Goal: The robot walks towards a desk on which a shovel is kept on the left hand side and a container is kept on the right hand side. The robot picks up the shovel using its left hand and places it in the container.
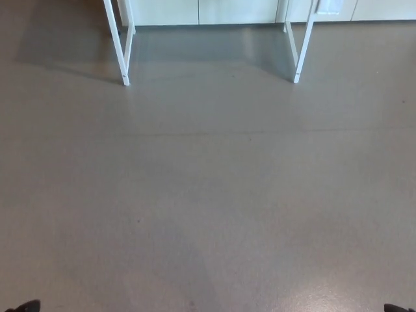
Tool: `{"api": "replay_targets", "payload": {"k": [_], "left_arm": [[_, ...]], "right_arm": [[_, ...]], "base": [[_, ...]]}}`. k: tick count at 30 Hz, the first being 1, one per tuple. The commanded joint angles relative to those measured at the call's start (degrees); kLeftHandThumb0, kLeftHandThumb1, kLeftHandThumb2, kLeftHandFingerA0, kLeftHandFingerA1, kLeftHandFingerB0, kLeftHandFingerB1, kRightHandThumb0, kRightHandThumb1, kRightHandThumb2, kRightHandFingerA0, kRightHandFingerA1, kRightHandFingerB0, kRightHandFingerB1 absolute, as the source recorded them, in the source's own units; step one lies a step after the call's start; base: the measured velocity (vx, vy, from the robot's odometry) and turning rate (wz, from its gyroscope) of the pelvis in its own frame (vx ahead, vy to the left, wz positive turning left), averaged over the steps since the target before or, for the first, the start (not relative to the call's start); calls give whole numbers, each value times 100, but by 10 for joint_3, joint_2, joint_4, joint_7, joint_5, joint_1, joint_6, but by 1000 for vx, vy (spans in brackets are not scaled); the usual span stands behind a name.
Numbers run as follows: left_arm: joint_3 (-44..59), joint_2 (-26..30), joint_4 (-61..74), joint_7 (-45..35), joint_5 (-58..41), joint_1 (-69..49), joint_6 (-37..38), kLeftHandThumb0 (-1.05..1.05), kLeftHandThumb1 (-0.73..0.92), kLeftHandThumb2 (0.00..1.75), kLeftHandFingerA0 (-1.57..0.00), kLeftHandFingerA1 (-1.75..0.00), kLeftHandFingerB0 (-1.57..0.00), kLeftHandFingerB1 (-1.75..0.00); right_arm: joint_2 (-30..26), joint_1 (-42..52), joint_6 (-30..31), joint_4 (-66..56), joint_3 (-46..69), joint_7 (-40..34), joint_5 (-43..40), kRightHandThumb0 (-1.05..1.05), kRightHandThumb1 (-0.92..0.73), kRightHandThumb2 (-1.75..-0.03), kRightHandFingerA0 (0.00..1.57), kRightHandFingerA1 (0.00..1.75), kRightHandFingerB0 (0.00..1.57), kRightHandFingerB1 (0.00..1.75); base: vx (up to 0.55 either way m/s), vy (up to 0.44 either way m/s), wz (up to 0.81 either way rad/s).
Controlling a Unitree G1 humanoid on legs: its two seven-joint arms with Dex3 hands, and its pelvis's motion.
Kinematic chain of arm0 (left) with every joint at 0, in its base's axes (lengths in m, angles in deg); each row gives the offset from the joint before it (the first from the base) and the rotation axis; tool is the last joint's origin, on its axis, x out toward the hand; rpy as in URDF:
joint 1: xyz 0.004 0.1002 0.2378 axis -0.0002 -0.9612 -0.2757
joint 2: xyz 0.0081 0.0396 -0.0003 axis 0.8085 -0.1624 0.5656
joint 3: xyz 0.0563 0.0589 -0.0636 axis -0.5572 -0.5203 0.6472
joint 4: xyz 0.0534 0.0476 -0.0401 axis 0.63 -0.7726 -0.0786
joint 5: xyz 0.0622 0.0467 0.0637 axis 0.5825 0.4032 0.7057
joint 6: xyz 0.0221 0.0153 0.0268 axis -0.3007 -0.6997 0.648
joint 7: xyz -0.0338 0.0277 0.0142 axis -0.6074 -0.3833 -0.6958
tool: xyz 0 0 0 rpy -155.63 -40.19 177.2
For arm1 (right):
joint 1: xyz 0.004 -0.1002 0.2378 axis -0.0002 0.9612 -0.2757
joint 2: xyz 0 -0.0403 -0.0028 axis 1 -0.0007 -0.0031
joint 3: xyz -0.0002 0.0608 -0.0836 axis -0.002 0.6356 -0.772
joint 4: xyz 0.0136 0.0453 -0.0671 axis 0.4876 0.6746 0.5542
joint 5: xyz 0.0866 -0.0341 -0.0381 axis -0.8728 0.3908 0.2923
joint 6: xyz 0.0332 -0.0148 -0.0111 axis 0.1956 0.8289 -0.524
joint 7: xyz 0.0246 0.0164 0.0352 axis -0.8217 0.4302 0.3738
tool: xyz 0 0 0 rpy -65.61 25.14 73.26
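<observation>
**Operator:** Floor (208, 195) status, head view?

**Technician:** Floor fills nearly the whole frame. Surface is grey, smooth and faintly speckled. A faint seam crosses it from side to side a little above mid-height. A paler sheen lies low, right of the middle, and a darker shadow band sits at the upper left.

**Operator:** Desk position?

**Technician:** Only the lower frame of the desk shows, at the top edge. The left white leg pair (121, 45) slants down to a foot on the floor. The right white leg pair (300, 49) does the same at the upper right. The two sets stand well apart, with bare floor between them. Behind them runs a pale panelled wall base (214, 12). The desktop is cut off above the frame.

**Operator:** Shovel and container?

**Technician:** Neither item is in view. Their places on the desktop cannot be told from this frame.

**Operator:** Hand state, left then right?

**Technician:** A small black tip, the left hand (25, 306), shows at the bottom left corner. A matching black tip, the right hand (398, 308), shows at the bottom right corner. Each is only a sliver at the frame edge. Whether either hand is spread or closed cannot be told. Nothing is seen held in either.
</observation>
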Motion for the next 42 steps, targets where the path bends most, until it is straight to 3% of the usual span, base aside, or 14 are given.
{"api": "replay_targets", "payload": {"k": [1,26,27,29,39,40,42], "left_arm": [[17,10,8,-65,-57,-7,9,-25,60,62,-22,-37,-21,-30],[17,15,11,-76,-65,-11,4,-26,59,62,-22,-36,-21,-31],[16,16,10,-76,-64,-11,6,-26,59,62,-22,-36,-21,-31],[16,16,9,-76,-64,-11,8,-26,59,62,-22,-36,-21,-31],[14,19,5,-78,-66,-10,10,-26,60,62,-22,-36,-21,-31],[13,19,5,-77,-66,-12,11,-26,60,62,-23,-36,-22,-31],[11,19,4,-74,-64,-11,10,-27,59,62,-23,-37,-22,-31]], "right_arm": [[-6,3,-75,0,11,27,-26,-28,-87,-68,16,58,0,28],[-6,-2,-103,32,13,36,-28,-30,-85,-69,17,60,0,31],[-7,-1,-101,30,12,35,-27,-31,-81,-79,19,61,6,20],[-7,-1,-102,29,12,36,-27,-30,-85,-69,17,59,0,32],[-6,-3,-111,42,11,33,-25,-30,-84,-70,17,60,0,35],[-5,-1,-110,40,11,32,-25,-28,-82,-72,17,60,5,26],[-7,-3,-113,43,7,28,-18,-29,-81,-74,17,59,5,27]], "base": [[0,0,0],[0,0,0],[0,0,0],[0,0,0],[-1,-9,1],[59,-131,4],[54,-172,10]]}}
